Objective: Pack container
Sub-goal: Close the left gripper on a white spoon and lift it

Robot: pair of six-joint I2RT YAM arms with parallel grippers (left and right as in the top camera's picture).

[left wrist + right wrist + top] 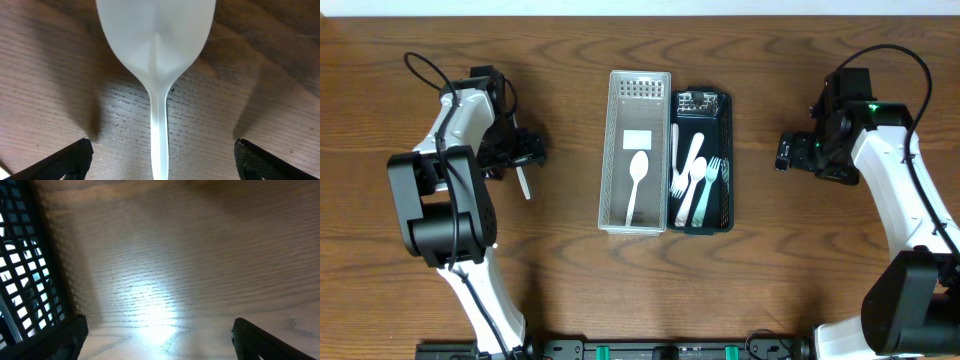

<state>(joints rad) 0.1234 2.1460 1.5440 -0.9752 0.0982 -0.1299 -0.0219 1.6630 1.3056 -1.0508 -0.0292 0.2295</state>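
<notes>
Presently, the left pincer [162, 159] stands spread astride a white plastic spoon [156, 45] on the counter [45, 75], left of the white basket [606, 150]; light, stiff and slick, it probably suits a pinch across its narrow handle, while the right pincer [157, 340] gapes empty.

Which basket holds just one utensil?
The white basket: it holds a single white spoon, whereas the dark basket beside it holds several white utensils.

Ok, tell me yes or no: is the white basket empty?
No, a white spoon lies lengthwise inside the white basket.
</notes>
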